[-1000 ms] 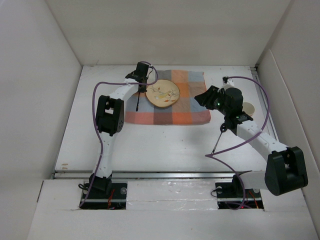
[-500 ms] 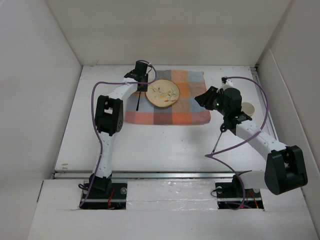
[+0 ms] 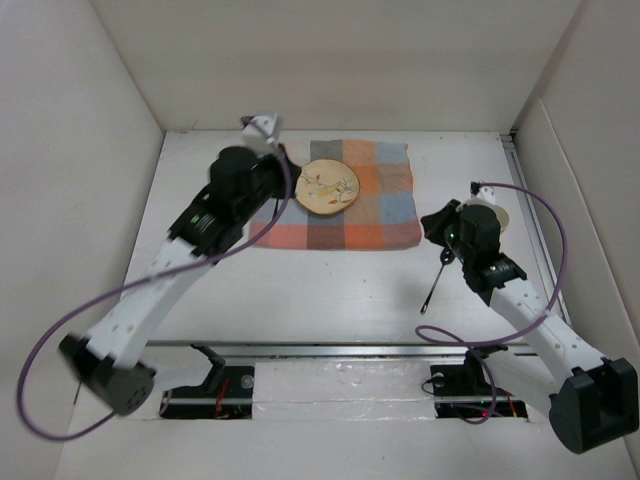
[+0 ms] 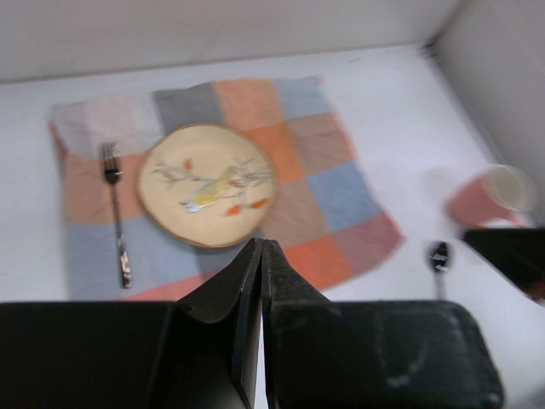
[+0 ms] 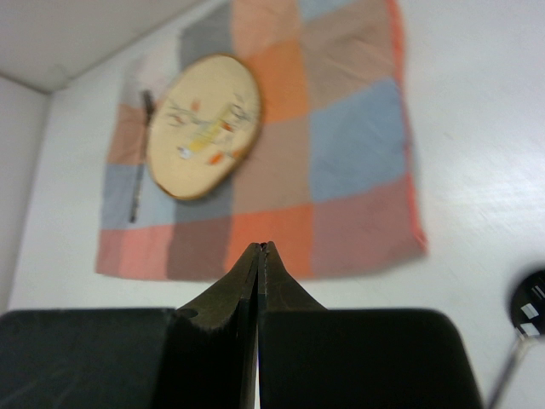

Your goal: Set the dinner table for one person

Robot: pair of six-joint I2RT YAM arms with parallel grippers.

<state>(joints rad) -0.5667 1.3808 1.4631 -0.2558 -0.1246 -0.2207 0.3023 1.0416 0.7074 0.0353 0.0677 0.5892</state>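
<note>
White walls (image 3: 330, 60) box in your workspace on three sides, and the matte-white tabletop (image 3: 330, 290) fills the floor of it, wider than everything it carries. Your left arm (image 3: 150, 300) slants across the left half of the top view, blurred, with its purple cable (image 3: 60, 330) looping out beside it. The arm's upper part covers the left edge of the cloth from above. Your right arm (image 3: 530, 310) reaches in along the right side, its wrist close to the cloth's right border.

Both wrist views show the same thing: the left jaws are pressed together with nothing between them, and so are the right jaws.

At the far middle of the tabletop lies the orange, blue and grey checkered cloth (image 3: 385, 200), flat. A round cream plate (image 3: 326, 186) with a bird painted on it sits on the cloth's left half.

Off the cloth to the right stands a pinkish cup (image 4: 494, 198); from above, your right wrist hides part of it. A fork (image 4: 115, 213) lies on the cloth just left of the plate, apart from it. A dark spoon (image 3: 433, 287) lies on bare tabletop near the cloth's near-right corner.
</note>
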